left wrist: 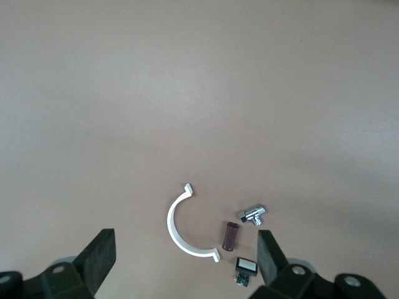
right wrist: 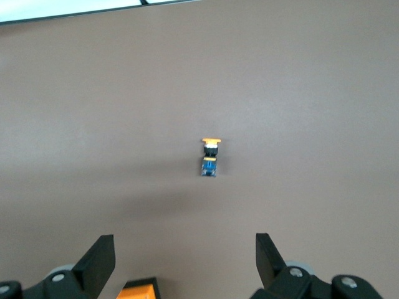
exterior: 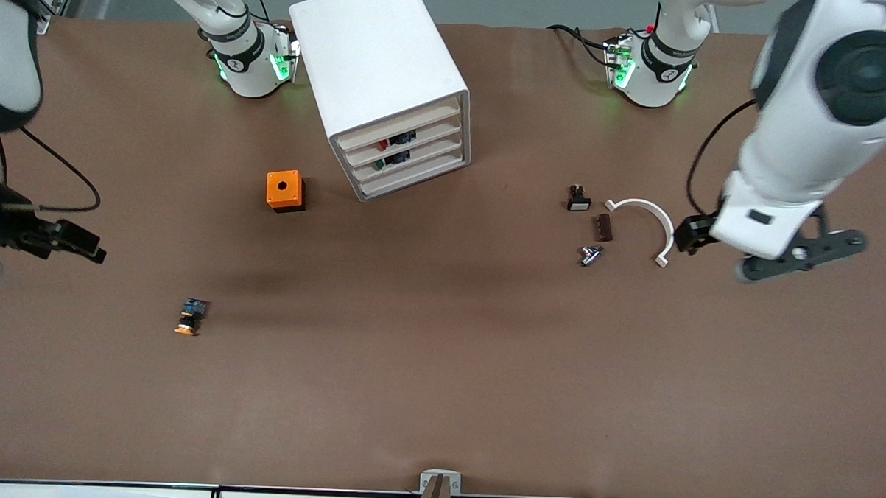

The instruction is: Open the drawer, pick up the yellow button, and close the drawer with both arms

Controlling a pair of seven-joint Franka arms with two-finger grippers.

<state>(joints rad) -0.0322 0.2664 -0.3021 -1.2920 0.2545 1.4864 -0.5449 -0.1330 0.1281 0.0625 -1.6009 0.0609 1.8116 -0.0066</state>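
The brown surface [exterior: 438, 396] carries everything, and both arms hang above its ends. The left arm [exterior: 808, 136] reaches in over its own end of the surface, its left gripper [left wrist: 184, 261] up in the air with the jaws spread wide and nothing between them; in the left wrist view it looks down on a cluster of small parts. The right arm [exterior: 8, 49] comes in at the other end, and the right gripper [right wrist: 185, 265] is likewise spread wide and empty, over bare surface near the orange cube.

The white cabinet [exterior: 376, 62] stands between the two arm bases, turned at an angle. Its four drawers face the front camera, and the drawer [exterior: 399, 127] at the top sits flush with the ones below it, closed.

The orange cube [exterior: 284, 190] with a hole in its top sits beside the cabinet, toward the right arm's end. A white curved bracket [exterior: 654, 219] lies toward the left arm's end, with a brown block [exterior: 604, 227], a black-and-white small part [exterior: 578, 199] and a small metal fitting [exterior: 590, 255] just beside it.

The button [exterior: 190, 317] lies on its side on the open surface, nearer the front camera than the orange cube, well apart from the cabinet
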